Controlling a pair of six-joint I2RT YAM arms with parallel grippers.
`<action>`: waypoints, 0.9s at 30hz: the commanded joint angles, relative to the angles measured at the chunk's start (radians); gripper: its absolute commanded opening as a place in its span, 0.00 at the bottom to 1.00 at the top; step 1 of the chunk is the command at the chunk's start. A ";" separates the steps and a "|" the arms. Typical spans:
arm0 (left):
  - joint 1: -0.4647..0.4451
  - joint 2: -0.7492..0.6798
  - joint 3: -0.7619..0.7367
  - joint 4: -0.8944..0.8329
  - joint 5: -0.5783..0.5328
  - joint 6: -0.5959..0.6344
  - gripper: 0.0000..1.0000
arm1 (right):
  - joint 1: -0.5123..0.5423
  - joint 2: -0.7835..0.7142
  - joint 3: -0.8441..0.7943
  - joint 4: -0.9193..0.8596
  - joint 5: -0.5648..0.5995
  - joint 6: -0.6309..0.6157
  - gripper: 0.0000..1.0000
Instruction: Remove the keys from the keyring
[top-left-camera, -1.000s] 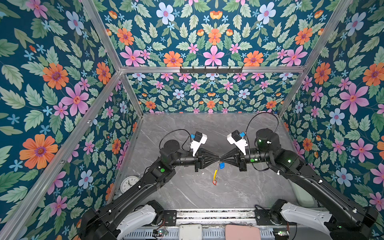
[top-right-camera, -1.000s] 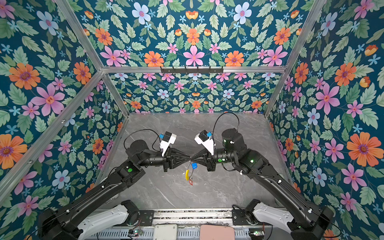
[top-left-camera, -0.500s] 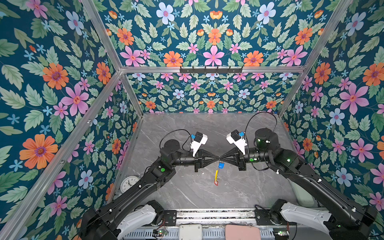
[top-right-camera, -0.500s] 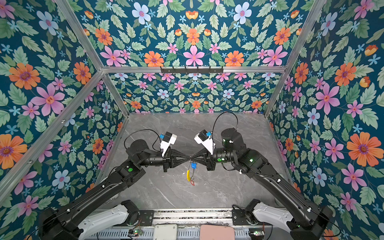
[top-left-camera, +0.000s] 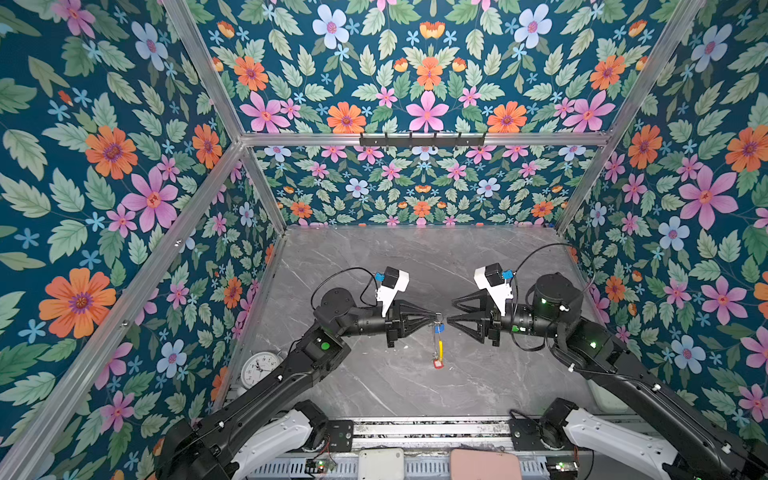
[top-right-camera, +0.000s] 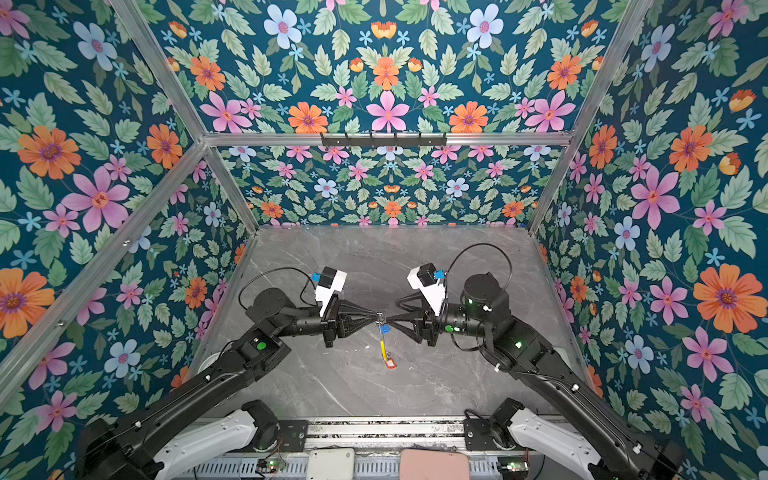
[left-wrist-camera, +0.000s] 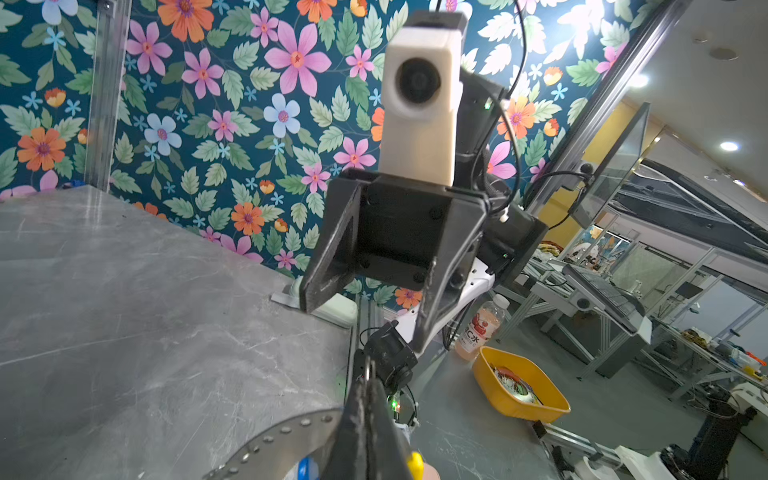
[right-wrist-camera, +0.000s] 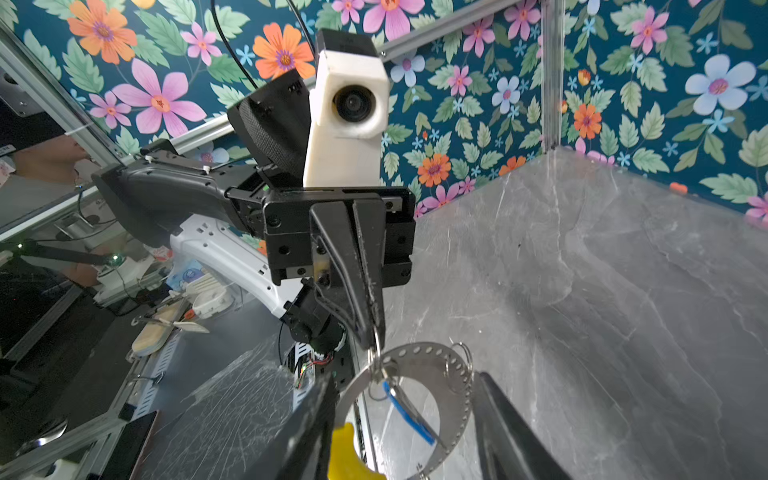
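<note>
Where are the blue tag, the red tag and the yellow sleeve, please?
blue tag (top-left-camera: 439, 328): in a top view, tag's middle.
red tag (top-left-camera: 437, 364): in a top view, tag's middle.
yellow sleeve (top-left-camera: 439, 347): in a top view, sleeve's mid-length.

The keyring (right-wrist-camera: 432, 374) is a flat, perforated band of grey metal, dully shiny. Its yellow sleeve (right-wrist-camera: 345, 451) looks like smooth, glossy plastic, as do the blue tag (right-wrist-camera: 409, 411) and, at six o'clock from it in a top view, the red tag (top-left-camera: 437, 364). The table (top-left-camera: 374, 257) is smooth, marble-patterned and softly reflective.
</note>
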 joint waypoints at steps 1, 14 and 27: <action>0.001 -0.004 -0.017 0.145 -0.009 -0.043 0.00 | 0.000 -0.024 -0.051 0.150 0.014 0.057 0.56; 0.001 0.011 -0.059 0.311 -0.034 -0.124 0.00 | 0.023 0.012 -0.136 0.267 -0.119 0.109 0.55; 0.001 0.035 -0.085 0.405 -0.038 -0.175 0.00 | 0.033 0.078 -0.124 0.276 -0.130 0.108 0.27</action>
